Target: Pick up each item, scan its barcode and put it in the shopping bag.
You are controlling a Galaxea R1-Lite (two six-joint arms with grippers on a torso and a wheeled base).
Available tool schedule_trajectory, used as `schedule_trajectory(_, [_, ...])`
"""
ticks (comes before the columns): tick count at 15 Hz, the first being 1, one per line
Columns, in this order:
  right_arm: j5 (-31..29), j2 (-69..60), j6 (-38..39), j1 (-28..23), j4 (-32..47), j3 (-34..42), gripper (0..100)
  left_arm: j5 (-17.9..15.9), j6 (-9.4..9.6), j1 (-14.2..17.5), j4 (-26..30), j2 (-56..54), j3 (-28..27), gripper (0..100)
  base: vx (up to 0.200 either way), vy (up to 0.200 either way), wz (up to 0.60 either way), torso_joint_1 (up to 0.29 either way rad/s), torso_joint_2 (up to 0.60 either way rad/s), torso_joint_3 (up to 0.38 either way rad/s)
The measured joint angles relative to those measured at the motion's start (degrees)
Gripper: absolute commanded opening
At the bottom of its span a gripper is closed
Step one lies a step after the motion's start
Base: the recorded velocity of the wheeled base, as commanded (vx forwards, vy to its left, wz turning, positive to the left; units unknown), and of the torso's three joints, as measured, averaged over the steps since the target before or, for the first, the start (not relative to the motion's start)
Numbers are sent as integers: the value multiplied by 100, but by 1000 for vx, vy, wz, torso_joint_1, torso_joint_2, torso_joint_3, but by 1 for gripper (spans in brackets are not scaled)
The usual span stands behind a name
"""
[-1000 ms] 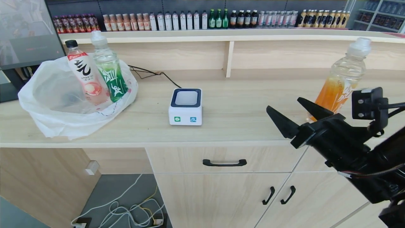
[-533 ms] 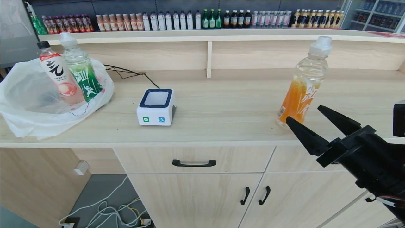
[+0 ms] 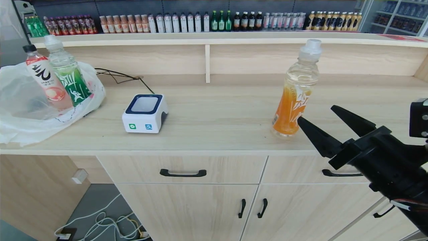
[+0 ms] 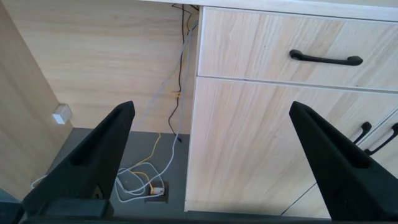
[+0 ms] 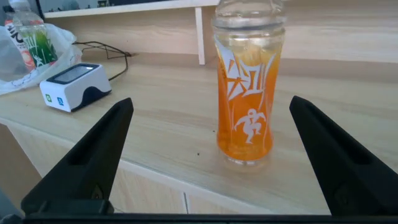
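Observation:
An orange drink bottle (image 3: 296,95) with a white cap stands upright on the wooden counter (image 3: 217,113); the right wrist view has the bottle (image 5: 249,93) straight ahead. My right gripper (image 3: 316,118) is open just to the right of its base, not touching it. The white barcode scanner (image 3: 145,113) sits left of centre, also the scanner (image 5: 71,87). At the far left the white shopping bag (image 3: 23,110) holds a pink-label bottle (image 3: 43,78) and a green-label bottle (image 3: 68,77). My left gripper (image 4: 211,112) is open below the counter, facing the cabinet front.
A raised shelf ledge (image 3: 207,38) runs along the counter's back, with rows of bottles behind it. A black cable (image 3: 117,75) trails from the scanner toward the bag. Drawers and cabinet doors (image 3: 187,197) lie under the counter; loose cables (image 3: 100,224) are on the floor.
The head camera has swung right, so everything slid left in the picture. My right gripper, still open, now sits nearer the orange bottle's base.

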Motion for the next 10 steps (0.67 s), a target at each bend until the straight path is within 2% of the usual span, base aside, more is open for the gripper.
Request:
schedule_trajectory(4, [-2,4,5,-28,-9,-78,100,5,16,2,-10,0,0,100,0,0,0,0,0,0])
schedule_trajectory(10, [-15,183,-268,-339,-4,-202,100,5,16,7,0,0,0,100,0,0,0,0,0,0])
